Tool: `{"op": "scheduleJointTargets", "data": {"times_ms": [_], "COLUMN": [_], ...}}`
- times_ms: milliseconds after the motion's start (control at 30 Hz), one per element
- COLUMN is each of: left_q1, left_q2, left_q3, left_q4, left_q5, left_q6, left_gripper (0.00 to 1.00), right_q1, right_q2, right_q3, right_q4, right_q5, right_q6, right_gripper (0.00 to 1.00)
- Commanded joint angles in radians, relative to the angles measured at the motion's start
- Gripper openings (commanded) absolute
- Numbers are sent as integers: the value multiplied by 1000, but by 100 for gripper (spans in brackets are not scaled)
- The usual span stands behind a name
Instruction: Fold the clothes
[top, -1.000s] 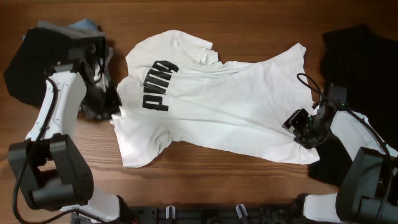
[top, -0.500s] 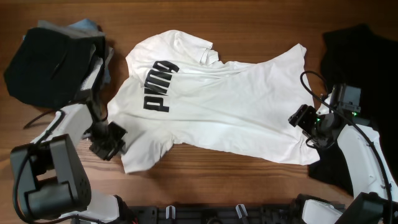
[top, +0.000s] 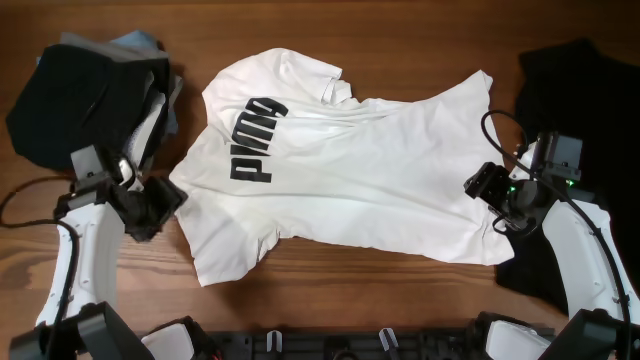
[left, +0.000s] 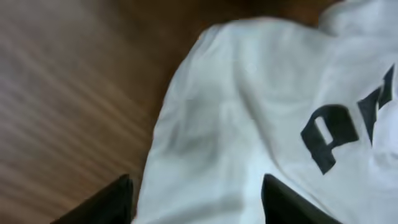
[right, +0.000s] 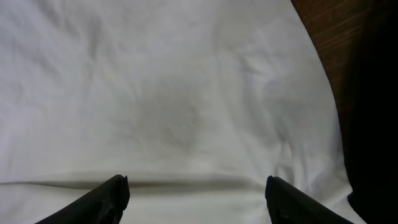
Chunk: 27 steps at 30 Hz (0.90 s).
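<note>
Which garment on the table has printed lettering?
The white short-sleeved T-shirt spread across the middle: black PUMA lettering on its chest. The black garment at the right edge and the dark folded pile at upper left show no print.

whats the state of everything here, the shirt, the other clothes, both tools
white PUMA T-shirt, spread on the table, unfolded, wrinkled, lettering up
black garment, loose and unfolded at the right side, touching the shirt's hem
dark clothes pile, heaped at the upper left
left tool, open, over the shirt's sleeve, holding nothing
right tool, open, over the shirt's hem end, holding nothing
</note>
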Motion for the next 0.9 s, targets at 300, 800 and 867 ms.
{"op": "scheduleJointTargets", "data": {"times_ms": [300,800,867], "left_q1": [-23,156,140], "left_q2": [171,127,127], "left_q3": [-82,109,108], "left_q4": [116,-352,-299], "left_q5": [-34,-115,-53], "left_q6": [52,-35,19], "left_gripper": [38,4,27], "right_q1": [-3,-3,-3], "right_q2": [-13,-13,-13], "right_q3": [18,18,18], "right_q4": [11,39,39], "right_q5": [-14,-13,-13], "right_q6": [-19,-20,-20], "right_gripper": [75,76,76]}}
